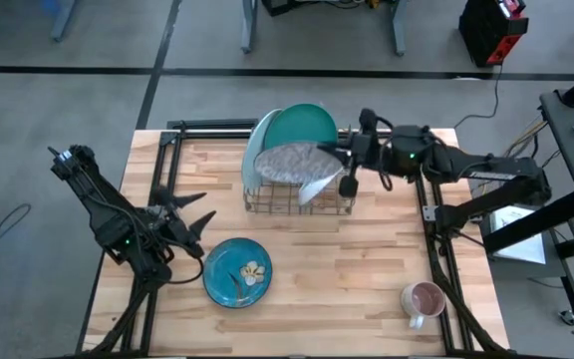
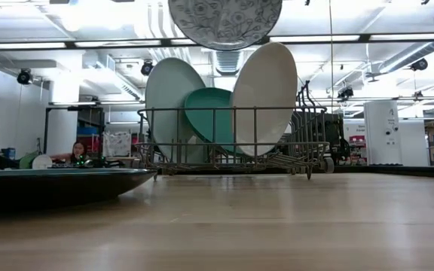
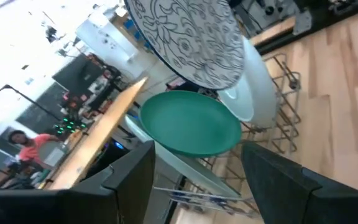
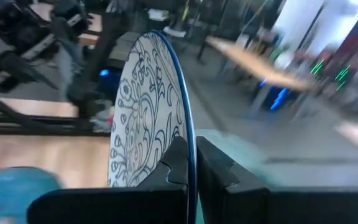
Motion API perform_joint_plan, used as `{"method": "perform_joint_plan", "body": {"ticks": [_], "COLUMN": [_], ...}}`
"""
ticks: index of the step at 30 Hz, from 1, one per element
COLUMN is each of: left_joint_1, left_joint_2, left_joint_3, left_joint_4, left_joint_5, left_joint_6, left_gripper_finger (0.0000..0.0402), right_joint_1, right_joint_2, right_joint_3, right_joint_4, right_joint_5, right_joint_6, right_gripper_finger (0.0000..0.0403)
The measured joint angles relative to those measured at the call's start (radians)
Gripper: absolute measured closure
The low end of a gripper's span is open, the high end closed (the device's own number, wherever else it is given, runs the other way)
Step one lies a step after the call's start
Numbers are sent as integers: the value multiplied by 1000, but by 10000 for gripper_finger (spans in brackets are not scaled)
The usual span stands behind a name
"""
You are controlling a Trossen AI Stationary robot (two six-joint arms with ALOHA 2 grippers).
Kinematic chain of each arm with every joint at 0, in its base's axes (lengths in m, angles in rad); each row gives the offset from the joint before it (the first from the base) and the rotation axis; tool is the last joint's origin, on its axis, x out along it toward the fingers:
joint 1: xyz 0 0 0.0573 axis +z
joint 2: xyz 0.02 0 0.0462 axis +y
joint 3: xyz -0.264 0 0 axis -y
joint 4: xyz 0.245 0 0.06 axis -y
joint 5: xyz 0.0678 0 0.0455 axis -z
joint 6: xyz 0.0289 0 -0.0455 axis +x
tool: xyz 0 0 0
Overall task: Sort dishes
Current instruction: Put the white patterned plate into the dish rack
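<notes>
Gripping the rim of the blue-and-white patterned dish [image 4: 148,112], the right gripper [image 1: 345,158] holds it above the wire rack [image 1: 297,199], just right of the high view's centre. Its fingers [image 4: 213,165] are clamped tight on the edge, as the right wrist view shows, so the dish hangs free of the wires. In the low view the dish sits at the top centre, clear above the rack, which I judge leaves room to carry it away or lower it into a slot.

Three plates stand on edge in the rack because the wires prop them upright: the pale mint plate [image 2: 173,102] to the left, the teal-green plate [image 2: 209,113] between, and the white plate [image 2: 266,94] to the right, leaning outward.

At the lower left of the high view the left gripper [image 1: 189,217] waits over the bare table [image 1: 367,269], its fingers spread and holding nothing. Just beside it, lower centre, a turquoise flowered plate [image 1: 238,272] lies flat. A mug [image 1: 422,299] sits at the lower right, well apart.
</notes>
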Motion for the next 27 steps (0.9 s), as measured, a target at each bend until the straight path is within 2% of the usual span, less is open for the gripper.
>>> {"method": "perform_joint_plan", "body": {"ticks": [3,7,12,15,18,23,27], "left_joint_1": [0,0,0,0,0,0,0], "left_joint_2": [-3,-18,-48,-63,-74,-86,-97], "left_joint_3": [-12,-40,-89,-96,-96,-96,-109], "left_joint_4": [-7,-37,-40,-40,-39,-46,-48], "left_joint_5": [-32,-75,-116,-118,-120,-119,-117], "left_joint_6": [-7,-48,-78,-98,-111,-112,-115], "left_gripper_finger": [172,172,172,172,172,172,172], "right_joint_1": [-43,-107,-183,-235,-291,-329,-332], "right_joint_2": [-19,-8,34,96,163,277,358], "right_joint_3": [0,10,77,137,205,276,309], "right_joint_4": [19,14,11,-18,-55,-64,-132], "right_joint_5": [-4,-41,-249,-344,-497,-643,-703], "right_joint_6": [-101,-139,-323,-368,-385,-483,-556], "right_gripper_finger": [403,403,403,403,403,403,403]}}
